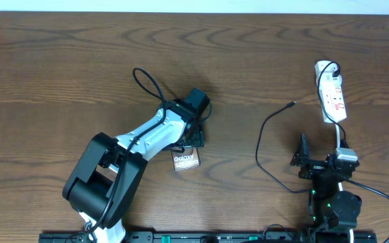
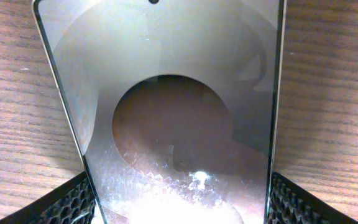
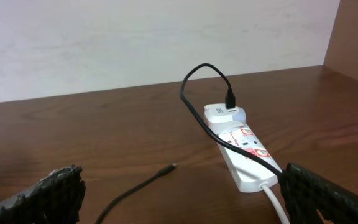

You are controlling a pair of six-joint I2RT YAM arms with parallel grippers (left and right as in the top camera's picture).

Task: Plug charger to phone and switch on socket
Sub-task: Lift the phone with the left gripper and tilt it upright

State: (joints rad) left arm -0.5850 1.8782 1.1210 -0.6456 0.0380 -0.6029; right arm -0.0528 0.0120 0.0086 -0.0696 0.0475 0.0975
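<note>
Your L arm (image 1: pixel 147 135) reaches from lower left toward frame centre, wrist tipped down. L gripper (image 2: pixel 178 193) fingers (image 2: pixel 73 202) press both long edges of the phone (image 2: pixel 166 62). R arm (image 1: pixel 329 196) is tucked lower right, R gripper (image 3: pixel 182 177) spread wide, holding nothing.

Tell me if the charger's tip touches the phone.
Apart. Overhead view shows the charger's tip on the table, well right of the phone.

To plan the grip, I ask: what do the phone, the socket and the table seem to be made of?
The phone: face probably glass, glossy; it mirrors shapes. The socket: likely moulded plastic, white, smooth with slight sheen. The table: wood or wood-look laminate, brown grain lines, fairly matte.
</note>
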